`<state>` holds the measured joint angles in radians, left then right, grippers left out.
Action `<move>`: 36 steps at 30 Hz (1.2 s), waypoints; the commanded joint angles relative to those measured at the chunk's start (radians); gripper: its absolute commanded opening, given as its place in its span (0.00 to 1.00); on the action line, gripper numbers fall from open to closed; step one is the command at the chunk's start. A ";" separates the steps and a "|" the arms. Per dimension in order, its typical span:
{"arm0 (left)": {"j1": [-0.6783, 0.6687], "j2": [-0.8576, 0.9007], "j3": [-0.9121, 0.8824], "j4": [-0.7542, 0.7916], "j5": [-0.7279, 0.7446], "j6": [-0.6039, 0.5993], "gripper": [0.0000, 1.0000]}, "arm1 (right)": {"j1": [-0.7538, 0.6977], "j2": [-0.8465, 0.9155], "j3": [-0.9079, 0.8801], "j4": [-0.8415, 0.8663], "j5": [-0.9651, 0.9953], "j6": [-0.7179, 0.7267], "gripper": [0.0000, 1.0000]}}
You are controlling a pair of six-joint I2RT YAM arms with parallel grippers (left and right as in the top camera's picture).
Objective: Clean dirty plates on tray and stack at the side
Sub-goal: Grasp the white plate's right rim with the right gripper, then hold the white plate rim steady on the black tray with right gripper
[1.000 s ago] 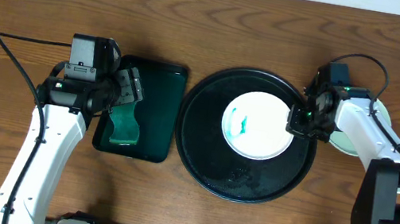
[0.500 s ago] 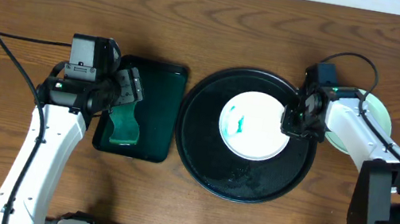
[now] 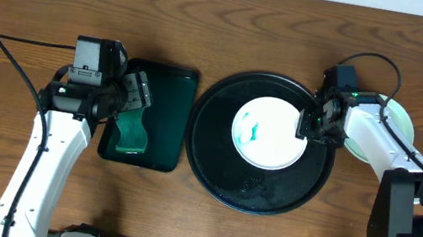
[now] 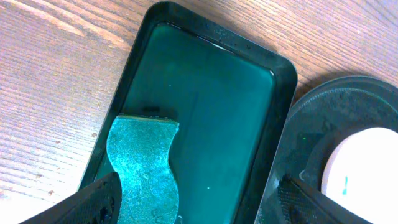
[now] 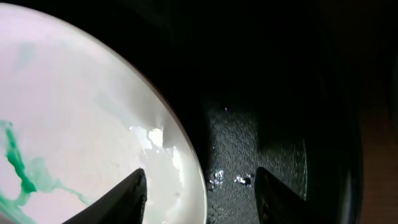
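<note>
on the wood table [image 3: 211, 16], right fingers [image 5: 124, 196] have spread apart astride the white plate [image 3: 270, 134]; left fingers [image 4: 93, 202] gape wide.

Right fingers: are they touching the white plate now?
Cannot tell. Right wrist view: the fingers straddle the white plate's rim with gaps either side, but one overlaps its surface.

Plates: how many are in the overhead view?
2. A smeared white round plate lies on the round black tray; a pale green plate sits beside it, under the right arm, perhaps hiding more.
</note>
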<state>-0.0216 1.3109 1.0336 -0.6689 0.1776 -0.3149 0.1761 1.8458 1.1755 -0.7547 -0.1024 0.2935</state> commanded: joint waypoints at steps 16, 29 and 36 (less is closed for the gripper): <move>0.001 -0.003 0.018 0.000 0.002 0.004 0.81 | 0.014 0.006 -0.016 0.086 -0.084 -0.267 0.25; 0.001 -0.003 0.018 0.000 0.002 0.004 0.81 | 0.019 0.006 -0.066 0.131 -0.043 -0.264 0.01; 0.001 -0.003 0.018 0.000 0.002 0.004 0.81 | 0.020 0.006 -0.066 0.109 -0.045 -0.193 0.01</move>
<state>-0.0216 1.3109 1.0336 -0.6689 0.1776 -0.3149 0.1764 1.8458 1.1160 -0.6315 -0.1486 0.0570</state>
